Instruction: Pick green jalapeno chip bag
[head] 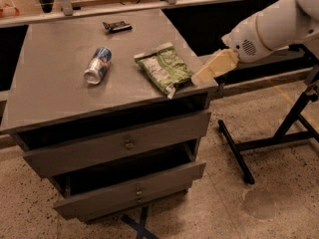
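Two drawers [124, 144] front the grey cabinet [55, 68]. On its top, near the front right corner, lies the green jalapeno chip bag [163, 69]. The gripper [200, 76] is just beside the bag's right edge; open or closed, I cannot tell. Farther left lies a drink can [97, 64].

A smooth, matt grey bench [60, 93] carries a crinkly, glossy foil green jalapeno chip bag [163, 69] and a shiny metal can [97, 64], while a smooth, pale cream, plastic-looking end effector [200, 75] on a glossy white arm [274, 26] sits at the bench's front right corner.
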